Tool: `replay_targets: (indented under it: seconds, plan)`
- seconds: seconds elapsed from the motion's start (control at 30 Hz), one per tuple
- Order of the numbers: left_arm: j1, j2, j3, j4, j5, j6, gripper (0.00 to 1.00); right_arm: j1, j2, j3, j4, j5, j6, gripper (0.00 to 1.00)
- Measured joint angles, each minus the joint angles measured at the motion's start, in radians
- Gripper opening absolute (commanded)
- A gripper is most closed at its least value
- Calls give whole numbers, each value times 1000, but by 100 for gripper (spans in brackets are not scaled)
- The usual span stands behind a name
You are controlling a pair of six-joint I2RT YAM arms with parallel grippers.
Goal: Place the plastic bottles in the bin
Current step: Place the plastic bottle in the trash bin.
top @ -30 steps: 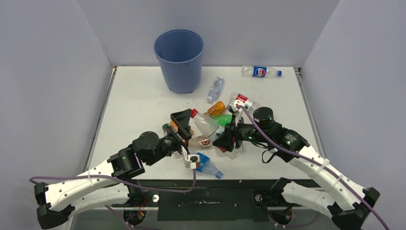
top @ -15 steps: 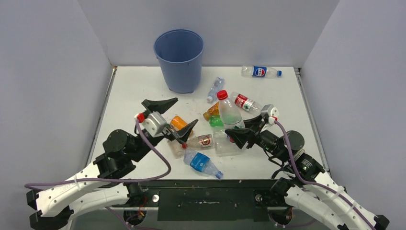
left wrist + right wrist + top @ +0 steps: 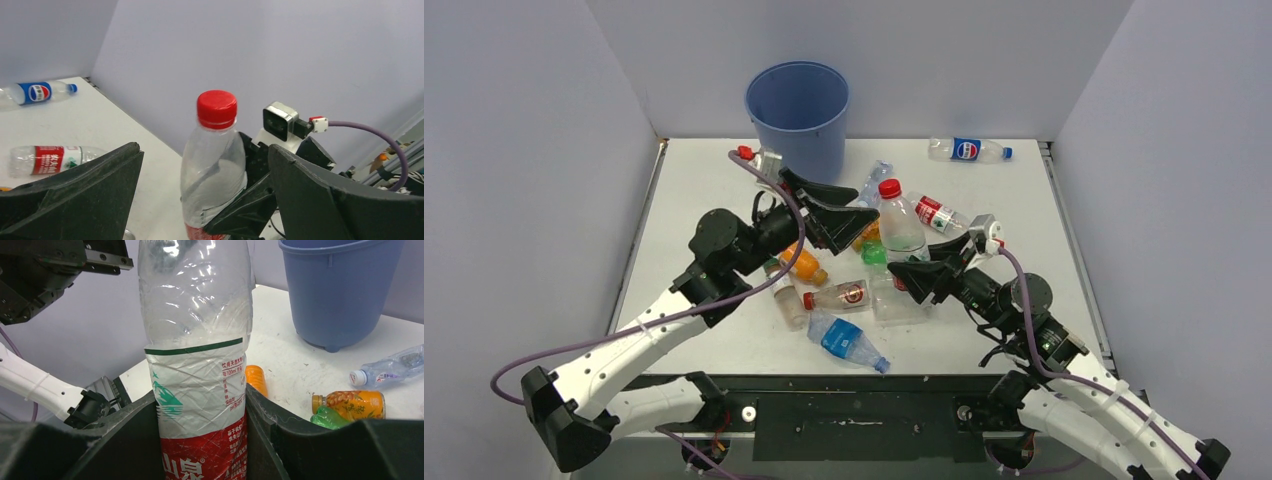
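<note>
My right gripper is shut on the lower, red-labelled part of a clear plastic bottle. It holds this red-capped bottle upright above the pile. My left gripper stands open just left of it. In the left wrist view the same bottle shows in the gap between the wide-apart fingers, touching neither. The blue bin stands upright at the back of the table.
Loose bottles lie on the table: a Pepsi one at the back right, a red-labelled one, a clear one by the bin, an orange one, a green one, a blue-labelled one near the front edge. Grey walls enclose three sides.
The right gripper lifted the bottle out of the pile and stood it upright. The left arm swung out to the left, then up and right, bringing its open gripper beside the bottle.
</note>
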Motion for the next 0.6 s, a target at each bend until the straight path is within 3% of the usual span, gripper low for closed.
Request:
replay_targets:
  seconds: [0.13,0.27,0.33,0.47,0.6]
  plan:
    - [2,76,92,-33,34,-63,99,0,21,0,2,0,0,32]
    - [5,128,193,-60,63,-102,78,0,40,0,1,0,-1,31]
    - [6,137,212,-59,76,-114,75,0,42,0,1,0,-1,31]
    - [6,148,215,-65,92,-124,88,0,41,0,1,3,0,31]
    - [10,163,219,-74,92,-132,91,0,42,-3,-8,9,6,31]
